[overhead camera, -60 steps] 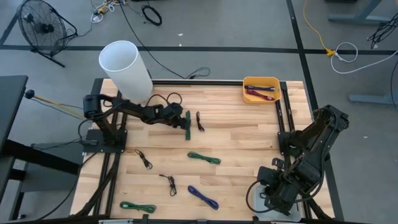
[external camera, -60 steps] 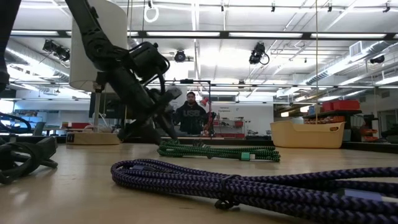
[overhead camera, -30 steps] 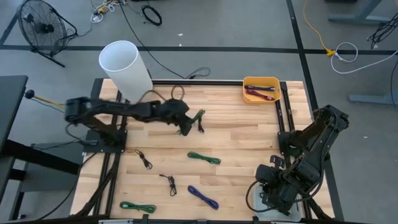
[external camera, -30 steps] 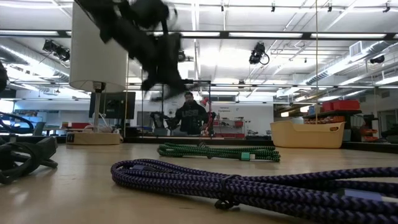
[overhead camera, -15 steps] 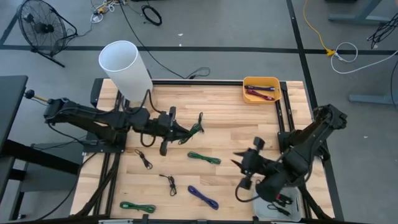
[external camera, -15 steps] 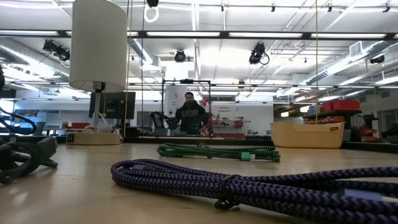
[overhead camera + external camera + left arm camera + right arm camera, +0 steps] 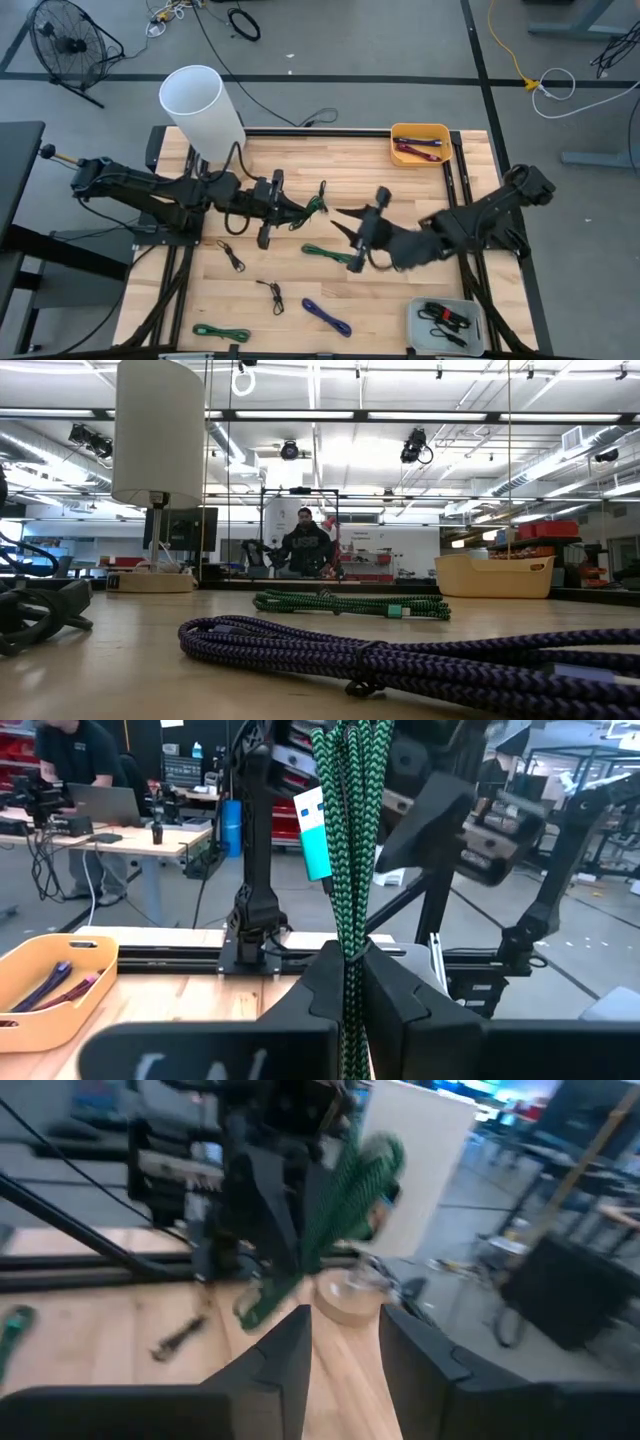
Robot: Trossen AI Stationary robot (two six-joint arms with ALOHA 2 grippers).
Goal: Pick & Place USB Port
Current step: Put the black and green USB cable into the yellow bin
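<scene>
Dangling from left hand [image 7: 350, 982] — green braided cable [image 7: 350, 840], blue USB plug, pinched tight; right hand [image 7: 352, 240] spread, empty.

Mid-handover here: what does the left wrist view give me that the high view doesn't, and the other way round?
Only the left wrist view shows the blue USB plug on the green braided cable pinched in the left gripper, plus a person at a desk beyond the table.

Only the high view shows the white cylinder, the whole grey tray, and the loose cables on the table: green, purple, black.

Both show the held cable, the right gripper facing it, and the yellow bin.
</scene>
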